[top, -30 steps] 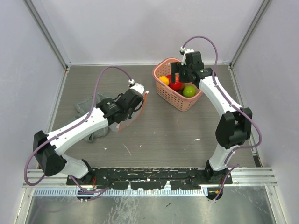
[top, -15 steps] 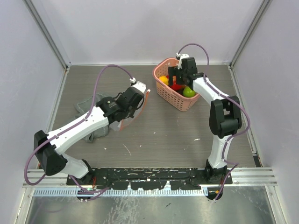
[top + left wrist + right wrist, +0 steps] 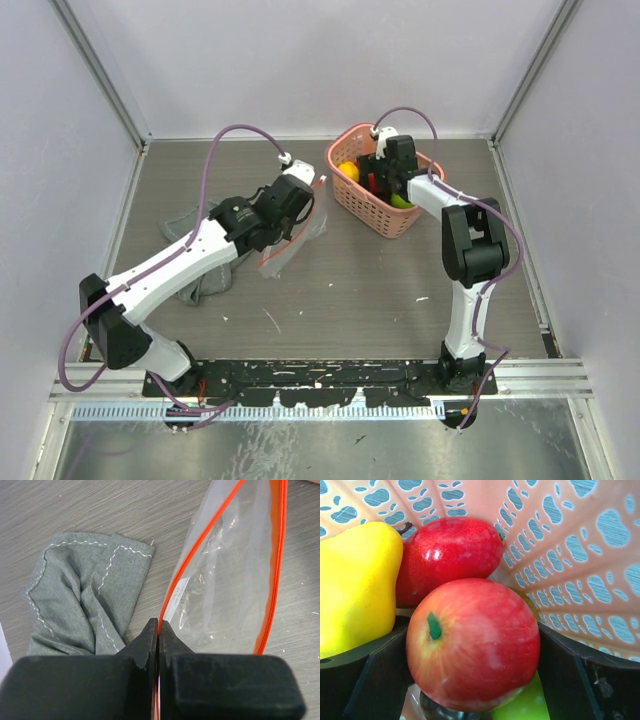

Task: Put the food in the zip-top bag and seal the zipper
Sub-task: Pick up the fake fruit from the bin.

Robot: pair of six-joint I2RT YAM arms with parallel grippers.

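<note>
The clear zip-top bag point(image 3: 227, 590) hangs from my left gripper point(image 3: 158, 622), which is shut on its red-orange zipper point(image 3: 197, 547) strip; the mouth gapes between two orange strips. From above the bag point(image 3: 297, 238) droops to the table by the left gripper point(image 3: 300, 215). My right gripper point(image 3: 472, 650) is down in the pink basket point(image 3: 398, 222), its fingers point(image 3: 380, 680) pressed on both sides of a red apple point(image 3: 480, 630). Beside the apple lie a yellow pear point(image 3: 355, 585), a red fruit point(image 3: 447, 555) and a green fruit point(image 3: 520, 705).
A crumpled grey cloth point(image 3: 85, 595) lies on the table left of the bag, under the left arm in the top view point(image 3: 195, 225). The basket is wide open around the right gripper. Enclosure walls ring the table.
My right gripper has gone down into the basket and onto the red apple. My left gripper has shifted the bag a little up and to the right, and its mouth now hangs more open.
</note>
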